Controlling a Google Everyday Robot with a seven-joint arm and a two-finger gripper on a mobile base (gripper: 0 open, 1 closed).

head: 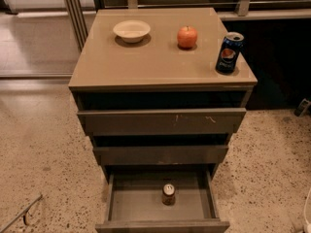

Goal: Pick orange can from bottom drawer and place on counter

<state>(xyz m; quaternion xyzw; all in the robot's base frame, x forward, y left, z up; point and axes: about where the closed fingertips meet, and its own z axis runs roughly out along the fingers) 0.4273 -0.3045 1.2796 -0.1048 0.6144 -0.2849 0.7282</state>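
The bottom drawer [131,205] is pulled out, and the orange can [168,194] stands upright near the middle of its floor. Above it, the two upper drawers are slightly out. The tan counter [155,57] tops the cabinet. No part of my gripper or arm appears in the camera view.
On the counter sit a white bowl [131,31] at the back left, a red-orange apple [187,37] at the back middle and a dark-blue Pepsi can [229,53] near the right edge. Speckled floor surrounds the cabinet. A railing runs behind it.
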